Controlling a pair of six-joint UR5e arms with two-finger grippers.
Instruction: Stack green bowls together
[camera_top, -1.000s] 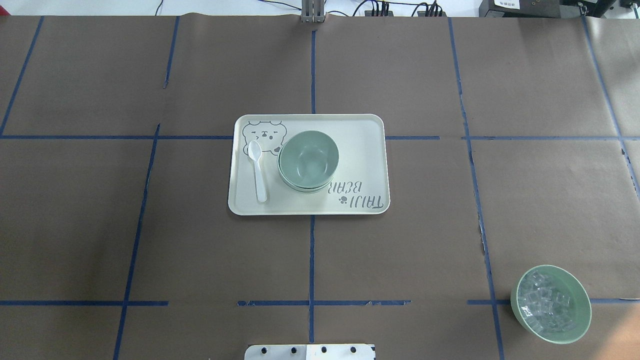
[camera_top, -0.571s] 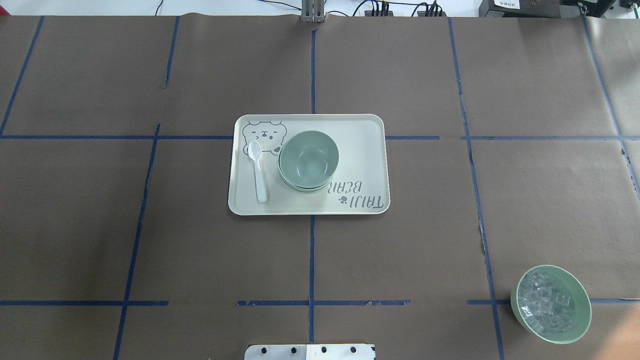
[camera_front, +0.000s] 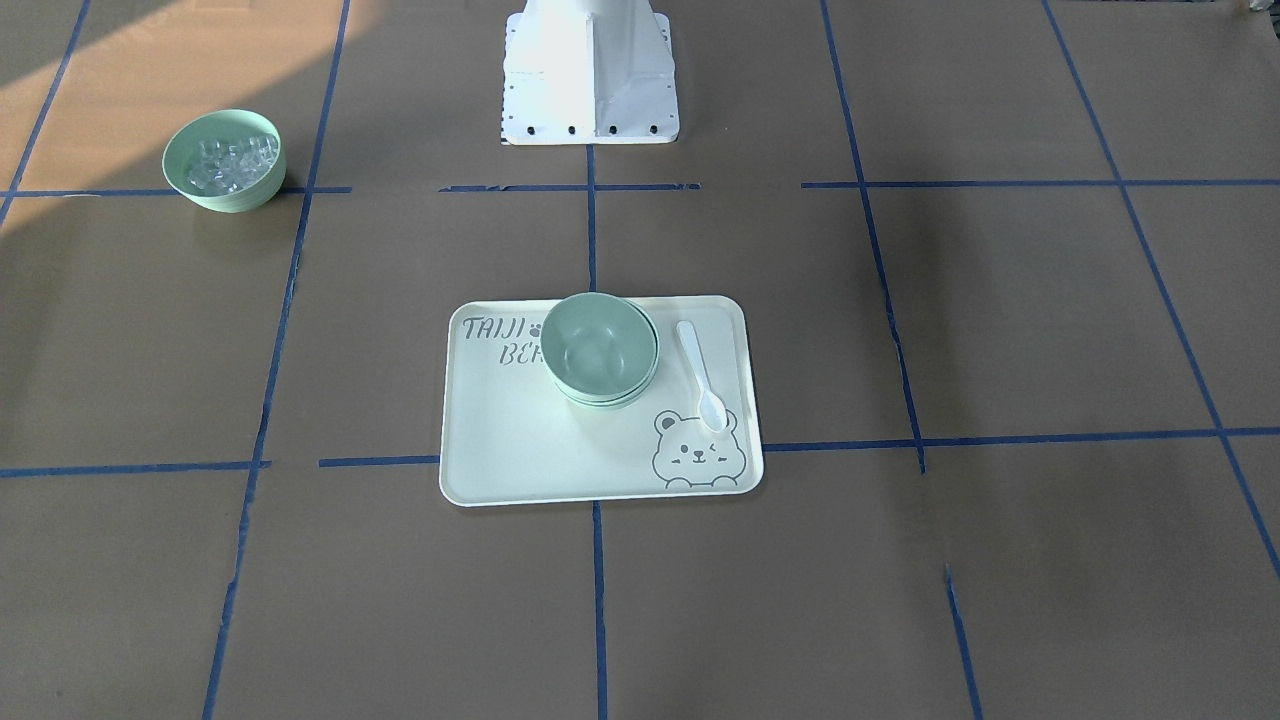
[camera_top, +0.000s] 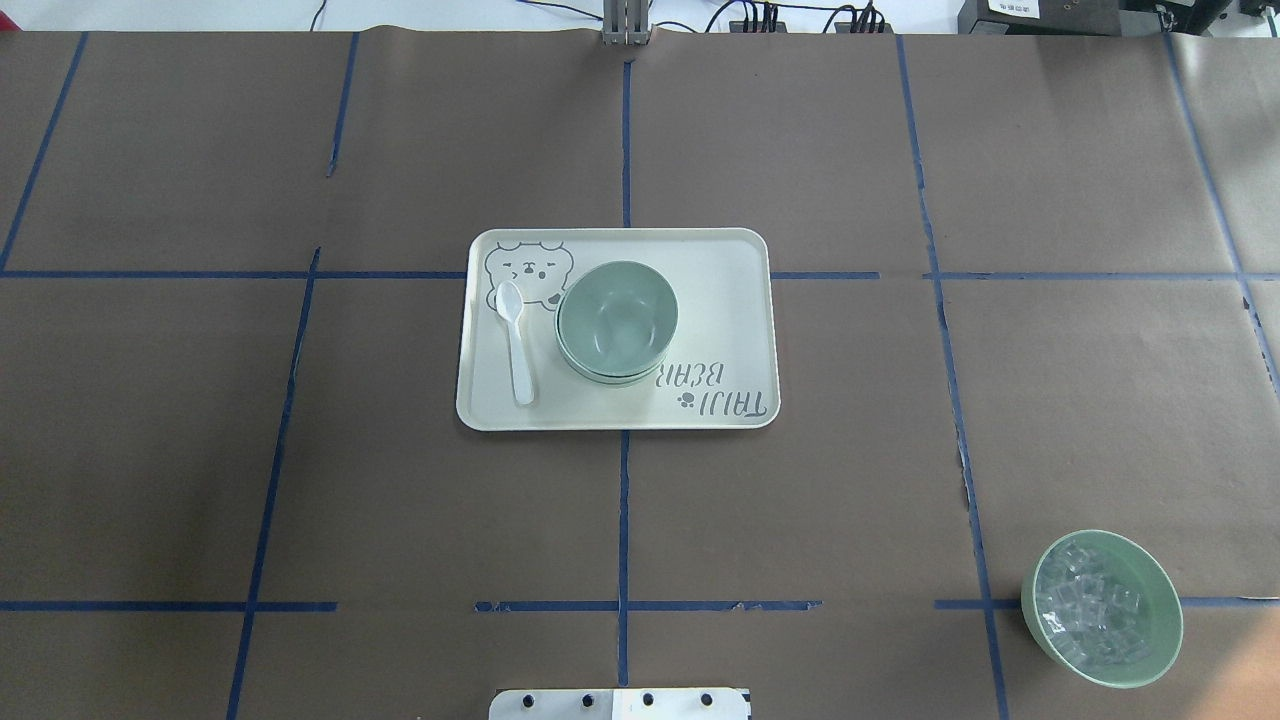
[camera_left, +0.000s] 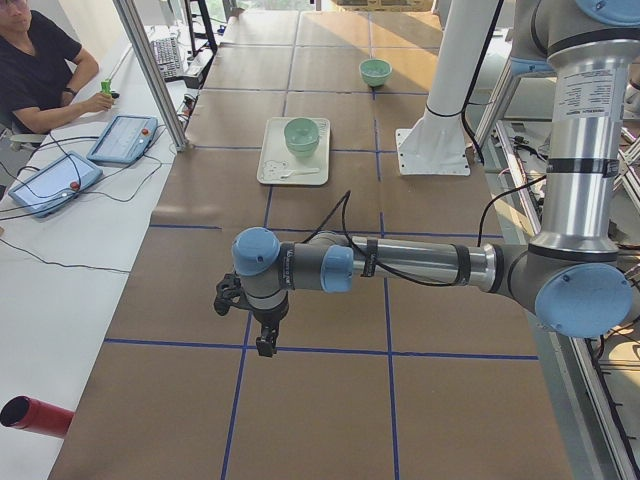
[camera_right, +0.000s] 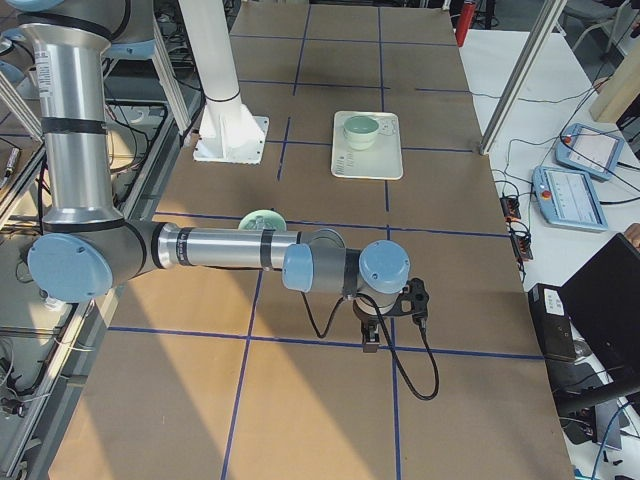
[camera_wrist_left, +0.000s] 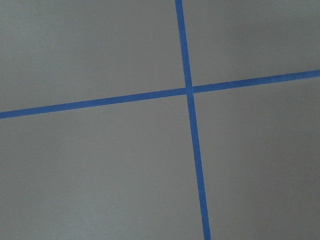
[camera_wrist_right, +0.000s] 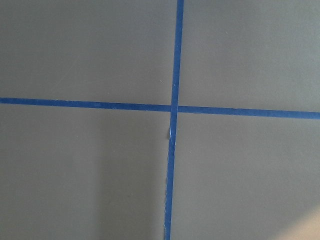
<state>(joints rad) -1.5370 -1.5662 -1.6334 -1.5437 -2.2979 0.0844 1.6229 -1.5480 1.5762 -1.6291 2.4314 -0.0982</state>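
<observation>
Now the green bowls (camera_top: 617, 318) sit nested on the tray (camera_top: 722, 300), job looks done, while left gripper (camera_left: 262, 346) and right gripper (camera_right: 371, 342) hang well apart from it, jaws open or closed I cannot tell.

One nested stack of green bowls (camera_top: 617, 310) at the centre of the overhead view, at least two rims showing, the exact number too close to tell; one pale tray (camera_top: 730, 300) under it; one white spoon (camera_top: 517, 350) on the tray's left part; one bowl of clear cubes (camera_top: 1101, 608) at lower right; one tabletop (camera_top: 850, 500); two arms in the side views, left arm (camera_left: 420, 262) and right arm (camera_right: 220, 247); one hand on each, left hand (camera_left: 263, 345) and right hand (camera_right: 370, 342).
</observation>
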